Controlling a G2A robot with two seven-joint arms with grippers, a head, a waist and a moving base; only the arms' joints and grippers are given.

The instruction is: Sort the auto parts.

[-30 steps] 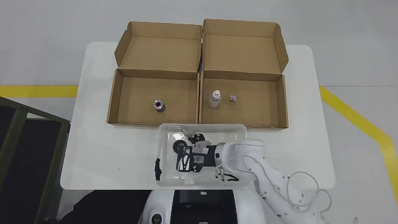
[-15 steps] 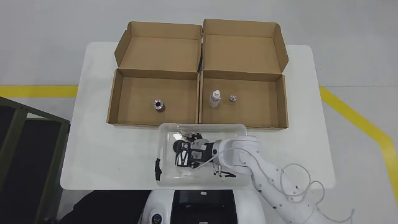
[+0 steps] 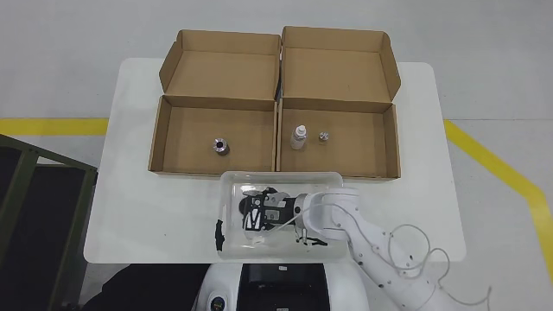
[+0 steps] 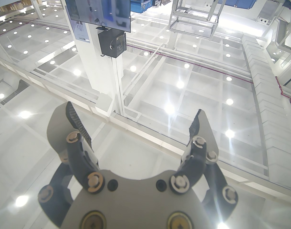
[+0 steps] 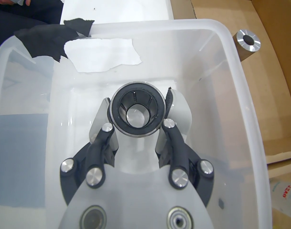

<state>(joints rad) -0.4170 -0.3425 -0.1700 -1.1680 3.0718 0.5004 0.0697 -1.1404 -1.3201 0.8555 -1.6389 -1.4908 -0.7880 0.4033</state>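
Observation:
My right gripper [image 5: 138, 97] is down inside the clear plastic bin [image 5: 221, 34], shut on a black cylindrical bearing [image 5: 138, 91] that stands on end, one finger on each side. From above, the same gripper [image 3: 254, 208] sits in the left half of the bin [image 3: 278, 174] at the table's front edge. A metal cylinder [image 3: 219, 145] stands in the left cardboard box [image 3: 186, 155]. In the right cardboard box [image 3: 363, 151] are a small white bottle [image 3: 299, 136] and a small metal part [image 3: 323, 136]. My left gripper [image 4: 134, 110] is open, holds nothing and points up at the ceiling.
Torn black tape [image 5: 47, 39] hangs over the bin's rim. Just beyond the bin wall stands the metal cylinder [image 5: 247, 42] on the box floor [image 5: 267, 84]. Both boxes have raised lids at the back. Bare white table [image 3: 130, 207] lies left and right of the bin.
My right gripper has shifted slightly inside the bin, toward the boxes, with the bearing between its fingers. The parts in the boxes have not moved.

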